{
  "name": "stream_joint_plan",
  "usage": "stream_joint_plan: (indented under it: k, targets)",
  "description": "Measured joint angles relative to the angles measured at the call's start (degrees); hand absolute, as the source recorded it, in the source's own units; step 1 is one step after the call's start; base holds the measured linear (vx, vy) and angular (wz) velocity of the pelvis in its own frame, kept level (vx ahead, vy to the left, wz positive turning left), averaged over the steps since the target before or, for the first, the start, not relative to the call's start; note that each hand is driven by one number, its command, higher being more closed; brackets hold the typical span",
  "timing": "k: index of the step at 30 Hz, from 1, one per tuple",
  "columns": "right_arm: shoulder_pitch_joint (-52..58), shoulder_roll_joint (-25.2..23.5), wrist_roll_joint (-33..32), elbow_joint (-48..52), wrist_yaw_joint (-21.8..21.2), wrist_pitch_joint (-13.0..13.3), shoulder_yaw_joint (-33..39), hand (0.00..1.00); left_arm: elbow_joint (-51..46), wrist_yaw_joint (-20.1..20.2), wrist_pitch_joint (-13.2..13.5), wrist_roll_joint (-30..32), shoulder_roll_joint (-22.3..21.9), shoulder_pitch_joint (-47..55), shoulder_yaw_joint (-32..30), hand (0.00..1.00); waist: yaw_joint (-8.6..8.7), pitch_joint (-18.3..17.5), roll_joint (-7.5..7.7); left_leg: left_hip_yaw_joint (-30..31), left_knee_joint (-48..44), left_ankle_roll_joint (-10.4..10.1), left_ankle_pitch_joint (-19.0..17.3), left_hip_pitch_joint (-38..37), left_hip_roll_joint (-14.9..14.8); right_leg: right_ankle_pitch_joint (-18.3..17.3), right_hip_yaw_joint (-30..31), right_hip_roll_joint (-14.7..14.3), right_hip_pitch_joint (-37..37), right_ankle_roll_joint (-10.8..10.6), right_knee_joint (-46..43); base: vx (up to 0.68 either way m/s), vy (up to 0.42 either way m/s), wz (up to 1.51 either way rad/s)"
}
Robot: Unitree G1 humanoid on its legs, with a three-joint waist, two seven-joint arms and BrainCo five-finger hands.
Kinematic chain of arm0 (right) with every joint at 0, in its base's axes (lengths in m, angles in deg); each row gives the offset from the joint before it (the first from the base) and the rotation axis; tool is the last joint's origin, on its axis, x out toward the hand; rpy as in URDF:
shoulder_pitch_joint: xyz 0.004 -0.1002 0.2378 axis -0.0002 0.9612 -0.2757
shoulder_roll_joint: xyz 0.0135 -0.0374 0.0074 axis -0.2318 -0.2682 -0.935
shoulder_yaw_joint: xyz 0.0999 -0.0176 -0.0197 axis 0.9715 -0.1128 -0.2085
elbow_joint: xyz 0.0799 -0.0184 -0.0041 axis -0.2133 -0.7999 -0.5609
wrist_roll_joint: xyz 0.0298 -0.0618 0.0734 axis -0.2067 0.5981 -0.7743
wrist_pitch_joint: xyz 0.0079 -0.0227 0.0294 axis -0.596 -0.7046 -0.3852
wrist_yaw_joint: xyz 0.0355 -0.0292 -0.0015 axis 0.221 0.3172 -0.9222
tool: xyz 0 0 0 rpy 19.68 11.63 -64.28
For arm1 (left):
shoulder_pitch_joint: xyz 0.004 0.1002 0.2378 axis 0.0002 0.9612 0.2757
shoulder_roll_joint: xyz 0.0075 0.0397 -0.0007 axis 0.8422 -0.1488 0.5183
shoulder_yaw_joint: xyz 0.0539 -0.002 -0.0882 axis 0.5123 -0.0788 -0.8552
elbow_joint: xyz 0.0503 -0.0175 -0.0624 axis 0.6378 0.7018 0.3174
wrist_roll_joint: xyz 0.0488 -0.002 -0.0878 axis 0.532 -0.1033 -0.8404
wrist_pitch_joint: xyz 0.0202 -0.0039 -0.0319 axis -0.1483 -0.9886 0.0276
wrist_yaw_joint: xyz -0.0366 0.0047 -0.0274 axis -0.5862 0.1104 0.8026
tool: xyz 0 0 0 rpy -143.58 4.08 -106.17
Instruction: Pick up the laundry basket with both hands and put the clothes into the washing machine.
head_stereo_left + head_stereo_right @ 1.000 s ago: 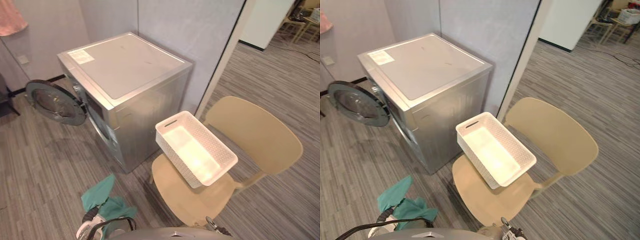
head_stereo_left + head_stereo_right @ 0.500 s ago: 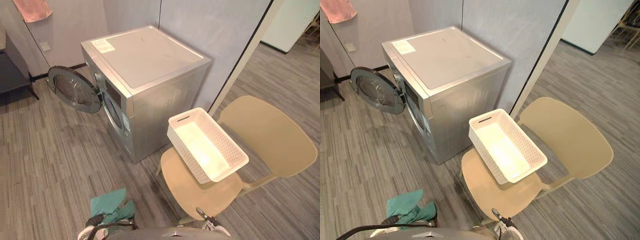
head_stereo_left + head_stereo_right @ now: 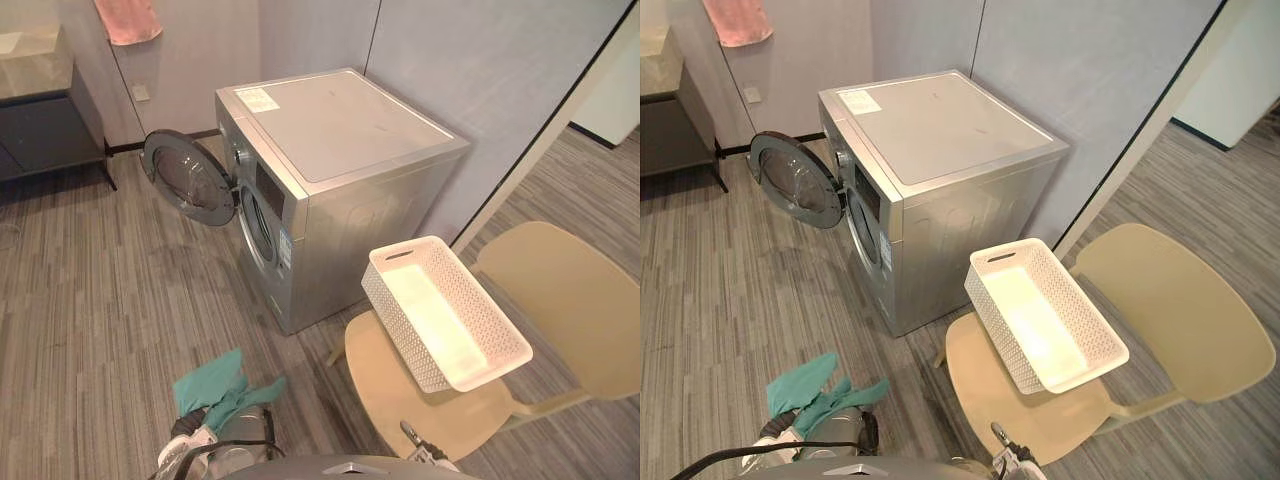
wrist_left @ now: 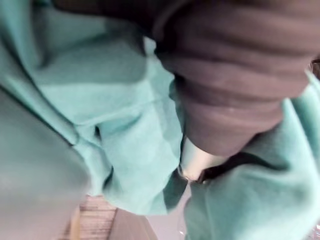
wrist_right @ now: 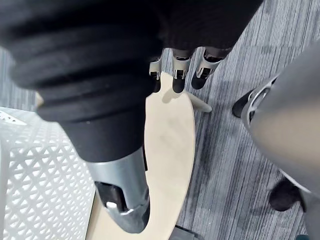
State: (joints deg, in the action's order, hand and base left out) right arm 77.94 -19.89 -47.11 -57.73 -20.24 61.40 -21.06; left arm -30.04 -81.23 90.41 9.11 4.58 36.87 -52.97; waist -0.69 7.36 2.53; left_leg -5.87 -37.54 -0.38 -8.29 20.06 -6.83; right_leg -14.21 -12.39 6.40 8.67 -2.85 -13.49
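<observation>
Bright even light w/ glare inside basket (image 3: 395, 325), soft shadows on floor (image 3: 100, 300).

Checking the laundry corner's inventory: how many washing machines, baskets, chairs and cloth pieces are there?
Washing machine: 1
Laundry basket: 1
Chair: 1
Cloth pieces: 2, the teal cloth and the pink towel
Total: 5
</observation>
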Motion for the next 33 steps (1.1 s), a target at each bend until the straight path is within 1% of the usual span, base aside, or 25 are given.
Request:
stream_joint_plan:
  k: [2, 4, 5, 6, 7, 8, 10, 11, 12, 13, 14, 15, 16, 17, 19, 20, 21, 23, 24, 25, 27, 29, 30, 32, 33]
  targets:
    - [0.05, 0.87, 0.13, -0.37, 0.01, -0.27, -0.82, 0.0, -0.02, -0.31, 0.38, -0.37, 0.14, -0.07, -0.24, 1.0, 0.86, 0.06, -0.47, 6.26, 5.37, -1.54, -0.59, 0.63, -3.19, -0.67, 1.53, 1.24, -1.01, -0.95, -0.04, -0.01, 0.348, -0.09]
    - [1.55, 2.71, 0.72, -2.92, 0.24, -0.32, -1.36, 0.0, 0.65, -0.62, 0.75, -1.96, 0.56, 0.56, 0.27, 1.0, 1.24, -0.49, -1.44, 12.41, 12.23, -4.29, -0.33, 0.14, -6.99, -2.83, 4.19, 3.51, -2.83, -4.73, -1.65, 0.08, 0.533, -0.11]
    - [2.47, 3.11, 1.14, -3.0, 0.22, -0.32, -1.59, 0.0, 1.43, -0.75, 0.83, -2.2, 0.57, 0.72, 0.7, 1.0, 1.27, -0.65, -1.86, 12.19, 11.72, -5.02, -0.93, -0.37, -7.5, -3.43, 4.82, 4.36, -2.37, -5.75, -1.8, 0.25, 0.597, -0.04]
    - [3.82, 3.72, 1.89, -3.36, 0.22, -0.39, -1.55, 0.0, 2.16, -1.21, 0.79, -2.19, 0.55, 1.2, 1.4, 1.0, 1.73, -1.26, -2.76, 10.03, 10.48, -11.32, 1.77, -0.99, -7.08, -4.51, 6.76, 6.1, -0.68, -7.69, -1.66, 0.25, 0.462, 0.06]
    - [4.04, 2.79, 2.23, -4.68, 0.12, -0.77, -1.46, 0.0, 2.32, -1.43, 0.8, -2.2, 1.68, 1.56, 1.73, 1.0, 2.11, -2.08, -0.72, 8.12, 8.28, -10.34, -0.22, -0.46, -4.15, -4.4, 8.97, 8.78, -0.44, -7.31, -1.31, 0.38, 0.643, 0.11]
    - [4.05, 2.22, 2.21, -5.4, 0.14, -1.22, -1.08, 0.0, 2.32, -1.51, 0.9, -2.11, 2.46, 1.7, 1.87, 1.0, 2.26, -3.37, 0.44, 7.44, 6.86, -9.36, -1.73, 0.53, -2.4, -1.81, 10.31, 9.99, -0.92, -6.42, -1.44, 0.26, 0.375, 0.07]
    - [4.08, 2.22, 2.16, -5.66, 0.15, -1.22, -1.04, 0.0, 2.47, -1.45, 0.84, -1.52, 3.16, 1.34, 3.2, 1.0, 1.93, -3.67, 0.38, 5.99, 5.8, -7.88, -3.44, 0.32, -1.28, 5.84, 12.74, 10.6, -2.61, -6.61, -3.52, 0.28, 0.448, -0.12]
    - [4.19, 2.28, 1.96, -5.3, 0.14, -1.17, -1.1, 0.0, 2.61, -1.38, 0.77, -1.38, 3.19, 1.15, 5.33, 1.0, 1.43, -3.67, 0.32, 4.46, 7.74, -6.31, -3.95, -2.25, -0.47, 11.72, 14.92, 11.23, -5.86, -5.39, -9.18, 0.29, 0.489, -0.29]
    - [4.42, 2.14, 1.53, -4.44, 0.14, -1.14, -1.52, 0.0, 2.88, -1.33, 0.71, -0.87, 3.21, 1.19, 6.85, 1.0, 1.71, -3.67, 0.35, 3.95, 9.63, -4.77, -3.98, -4.21, 0.42, 15.44, 15.17, 12.01, -8.19, -3.22, -13.54, 0.28, 0.423, -0.22]
    - [4.85, 1.92, -0.32, -2.81, 0.13, -0.78, -2.73, 0.0, 3.16, -1.29, 0.65, 0.92, 3.43, 1.17, 9.29, 1.0, 2.17, -3.65, 0.37, 2.78, 13.18, -3.44, -3.33, -7.37, 2.01, 21.62, 15.28, 13.38, -12.38, 3.05, -20.65, 0.22, 0.29, -0.04]
    - [4.99, 1.89, -1.31, -1.6, 0.08, -0.57, -3.6, 0.0, 3.34, -1.16, 0.62, 1.8, 3.67, 1.17, 10.68, 1.0, 2.59, -3.5, 0.13, 2.18, 15.69, -2.54, -2.83, -9.8, 2.72, 23.11, 15.62, 13.64, -15.38, 4.58, -26.69, 0.18, 0.198, -0.01]
    - [4.95, 1.89, -2.45, -0.96, 0.06, -0.06, -4.3, 0.0, 3.44, -1.02, 0.56, 2.18, 3.89, 1.19, 11.32, 1.0, 2.92, -3.41, -0.02, 1.94, 17.23, -1.93, -2.43, -11.47, 3.1, 20.91, 15.48, 13.21, -17.53, 4.61, -31.58, 0.22, 0.185, -0.1]
    - [5.01, 2.06, -4.02, 0.25, -0.03, 0.65, -7.02, 0.0, 3.5, -0.91, 0.44, 3.04, 4.18, 1.29, 12.62, 1.0, 3.2, -3.19, -0.04, 1.11, 20.8, -0.73, -1.7, -15.55, 3.99, 12.67, 13.99, 10.86, -21.71, 3.34, -40.26, 0.18, 0.137, -0.11]
    - [5.01, 2.13, -4.42, 0.36, -0.02, 0.84, -7.81, 0.0, 3.54, -0.9, 0.43, 3.05, 4.17, 1.28, 12.81, 1.0, 3.27, -3.17, -0.05, 1.07, 21.39, -0.51, -1.6, -16.36, 4.15, 11.23, 13.51, 10.05, -22.36, 3.09, -41.36, 0.29, 0.125, -0.11]
    - [5.01, 2.19, -5.24, 1.88, -1.13, 1.42, -10.31, 0.0, 3.77, -0.2, 0.44, 3.83, 3.35, 1.11, 12.85, 1.0, 3.97, -2.82, -0.15, -0.21, 25.08, -0.24, -1.47, -21.37, 4.27, 3.68, 10.08, 2.61, -25.2, 2.48, -40.65, 0.27, 0.003, -0.06]
    - [4.96, 2.2, -5.44, 2.33, -1.6, 1.43, -10.57, 0.0, 3.77, -0.09, 0.41, 4.0, 3.22, 0.98, 12.67, 1.0, 3.97, -2.46, -0.21, -0.6, 25.95, -0.24, -1.49, -22.66, 4.26, 2.45, 8.48, 1.26, -25.4, 2.52, -38.41, 0.21, -0.071, -0.15]
    - [4.72, 2.18, -5.7, 2.56, -2.4, 1.53, -10.56, 0.0, 3.82, 0.16, 0.33, 4.03, 2.61, 0.74, 11.77, 1.0, 4.06, -2.15, -0.6, -1.18, 27.6, -0.53, -1.69, -24.39, 4.02, 1.65, 5.16, -0.82, -25.4, 2.31, -30.54, 0.21, -0.101, -0.13]
    - [4.74, 2.16, -5.65, 2.64, -2.44, 1.52, -10.21, 0.0, 3.79, 0.27, 0.34, 4.04, 1.51, -0.61, 10.18, 1.0, 4.0, -2.02, -0.67, -1.16, 28.64, -1.92, -2.65, -25.36, 4.04, 3.19, 2.29, -1.58, -24.27, 1.64, -14.7, 0.24, -0.122, 0.06]
    - [4.75, 1.85, -5.67, 2.24, -2.5, 1.3, -9.45, 0.0, 3.91, 0.34, 0.3, 4.12, 0.59, -1.42, 9.73, 1.0, 4.09, -1.86, -0.7, -0.12, 28.65, -2.91, -3.54, -25.75, 3.8, 9.55, 0.75, -1.77, -22.37, 3.16, -8.81, 0.3, -0.152, 0.37]
    - [4.87, 2.23, -5.61, 2.33, -2.51, 1.3, -7.92, 0.0, 3.46, 0.49, 0.3, 4.52, -0.94, -2.15, 8.81, 1.0, 4.09, -1.22, -2.41, 0.73, 28.92, -3.74, -4.17, -26.47, 1.67, 8.83, -1.28, -3.54, -20.24, 3.62, -6.8, 0.3, -0.156, 0.43]
    - [5.03, 2.71, -5.65, 2.51, -2.51, 1.29, -6.92, 0.0, 2.36, 1.38, 0.2, 5.17, -3.31, -2.9, 7.64, 1.0, 4.05, -0.42, -3.87, 1.21, 28.51, -4.79, -4.31, -27.34, -0.35, 7.05, -3.21, -5.05, -18.57, 4.3, -6.23, 0.34, -0.168, 0.43]
    - [5.1, 2.63, -5.58, 3.26, -2.53, 1.26, -6.92, 0.0, 0.75, 1.95, 0.11, 5.09, -4.27, -2.66, 7.43, 1.0, 4.0, -0.57, -4.27, 1.06, 25.57, -5.58, -4.78, -27.09, -2.13, 5.7, -5.01, -6.51, -15.92, 4.8, -4.65, 0.34, -0.16, 0.46]
    - [5.04, 2.32, -5.48, 3.26, -2.52, 1.09, -6.99, 0.0, -0.22, 2.24, 0.08, 5.06, -4.38, -2.31, 7.42, 1.0, 3.65, -0.34, -3.8, 1.16, 20.52, -6.44, -5.3, -26.14, -3.09, 4.63, -5.7, -7.18, -13.58, 5.06, -3.81, 0.27, -0.137, 0.32]
    - [4.84, 2.07, -5.39, 4.9, -2.53, 1.04, -7.81, 0.0, -3.45, 2.34, 0.0, 4.98, -5.04, -1.48, 7.03, 1.0, 3.17, -0.3, -3.86, 2.17, 1.74, -8.35, -5.82, -18.56, -5.2, 3.37, -6.06, -8.27, -10.71, 5.27, -2.93, 0.28, -0.115, 0.09]
    - [4.19, 2.05, -5.17, 5.65, -2.49, 1.06, -7.9, 0.0, -4.76, 2.34, 0.01, 4.94, -5.58, -1.31, 6.74, 1.0, 2.34, -0.28, -4.28, 3.35, -11.78, -9.97, -4.94, -13.12, -6.05, 3.21, -5.84, -8.91, -9.37, 5.67, -2.95, 0.2, -0.006, -0.23]
